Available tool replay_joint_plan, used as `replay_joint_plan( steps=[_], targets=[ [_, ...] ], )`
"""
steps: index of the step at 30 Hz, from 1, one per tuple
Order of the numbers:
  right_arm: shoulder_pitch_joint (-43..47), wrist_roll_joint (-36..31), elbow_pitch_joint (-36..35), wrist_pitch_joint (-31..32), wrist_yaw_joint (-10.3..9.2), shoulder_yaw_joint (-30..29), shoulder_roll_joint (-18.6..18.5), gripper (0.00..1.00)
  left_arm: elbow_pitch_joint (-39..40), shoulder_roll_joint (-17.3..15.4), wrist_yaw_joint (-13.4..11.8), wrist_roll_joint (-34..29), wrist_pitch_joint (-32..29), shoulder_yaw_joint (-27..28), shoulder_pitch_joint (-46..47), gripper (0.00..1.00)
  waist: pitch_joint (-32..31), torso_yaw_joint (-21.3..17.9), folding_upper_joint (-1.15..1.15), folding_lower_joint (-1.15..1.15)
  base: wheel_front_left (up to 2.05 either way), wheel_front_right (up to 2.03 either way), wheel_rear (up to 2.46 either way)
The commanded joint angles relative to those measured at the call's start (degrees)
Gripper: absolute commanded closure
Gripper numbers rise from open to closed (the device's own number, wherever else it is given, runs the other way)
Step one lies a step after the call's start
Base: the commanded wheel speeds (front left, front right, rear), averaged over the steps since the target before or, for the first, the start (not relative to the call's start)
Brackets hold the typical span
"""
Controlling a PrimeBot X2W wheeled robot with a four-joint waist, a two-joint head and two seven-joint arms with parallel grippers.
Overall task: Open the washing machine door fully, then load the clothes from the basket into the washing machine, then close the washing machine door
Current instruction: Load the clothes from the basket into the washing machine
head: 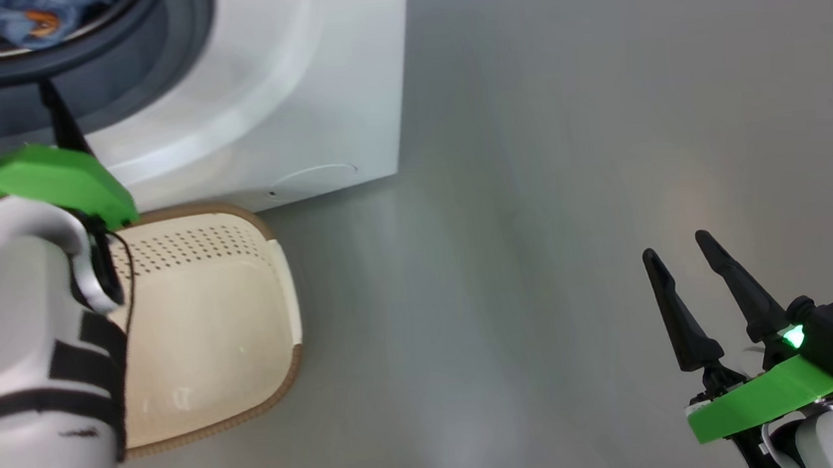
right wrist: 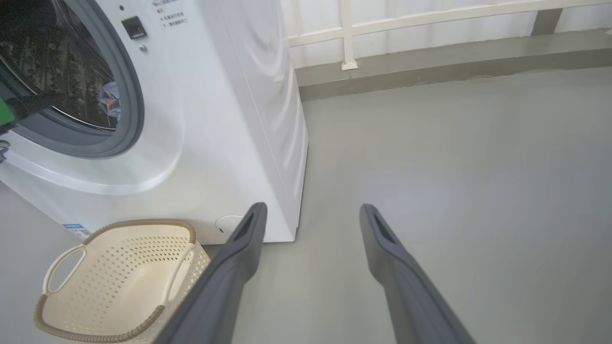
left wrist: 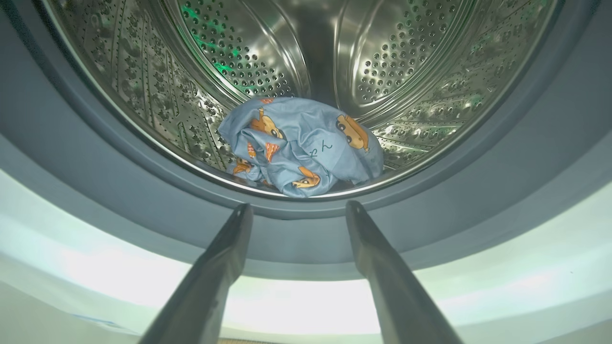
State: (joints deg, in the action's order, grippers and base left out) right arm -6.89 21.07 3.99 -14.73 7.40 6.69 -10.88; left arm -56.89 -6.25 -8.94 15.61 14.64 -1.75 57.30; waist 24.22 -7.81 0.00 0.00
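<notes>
Blue printed clothes (left wrist: 301, 145) bundled low in the washing machine (right wrist: 201, 143) drum, just inside its front lip, lying wider than tall. Left gripper (left wrist: 299, 206) spread wide, empty, aimed straight into the machine's mouth. Basket (right wrist: 143, 248) upright, mouth up, at the machine's front foot. Right gripper (right wrist: 313, 206) wide, empty, well clear of the machine's side.

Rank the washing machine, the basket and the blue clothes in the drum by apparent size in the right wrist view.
1. washing machine: by far the largest.
2. basket: nearer the camera, yet clearly smaller.
3. blue clothes: a small patch, far off and partly hidden inside the machine, so their full size is unsure.
</notes>
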Motion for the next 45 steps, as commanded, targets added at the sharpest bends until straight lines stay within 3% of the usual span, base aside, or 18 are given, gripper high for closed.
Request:
replay_joint_plan(
  steps=[1,11,18,35,45],
  targets=[
    [-0.77,-0.79,-1.02,-0.27,0.09,0.7,-0.31,0.0,3.32,-1.34,0.37,-0.47,0.35,1.11,-3.0,0.0,-2.99,2.93,0.0,0.0,0.0,0.0,0.0],
    [-0.74,-1.99,-0.52,-0.27,0.09,-0.2,0.6,0.0,13.35,1.71,3.48,-1.4,0.36,2.38,-17.0,0.0,-7.84,6.0,0.0,0.0,0.0,0.0,0.0],
    [0.11,-2.69,-0.33,-0.27,0.09,-0.96,0.58,0.0,21.03,2.86,3.74,-1.48,0.36,3.53,-25.72,0.0,-10.16,7.45,0.0,0.0,0.0,0.0,0.0],
    [2.52,-4.26,0.37,-0.27,0.09,-0.89,1.37,0.0,43.01,3.36,-0.01,0.89,0.36,0.52,-47.57,0.0,-16.79,9.7,0.0,0.0,0.0,0.0,0.0],
    [4.38,-5.99,-0.59,-0.27,0.09,-2.31,1.69,0.0,49.44,3.36,-1.15,0.3,0.36,-0.17,-55.1,0.0,-19.32,8.99,0.0,0.0,0.0,0.0,0.0]
  ],
)
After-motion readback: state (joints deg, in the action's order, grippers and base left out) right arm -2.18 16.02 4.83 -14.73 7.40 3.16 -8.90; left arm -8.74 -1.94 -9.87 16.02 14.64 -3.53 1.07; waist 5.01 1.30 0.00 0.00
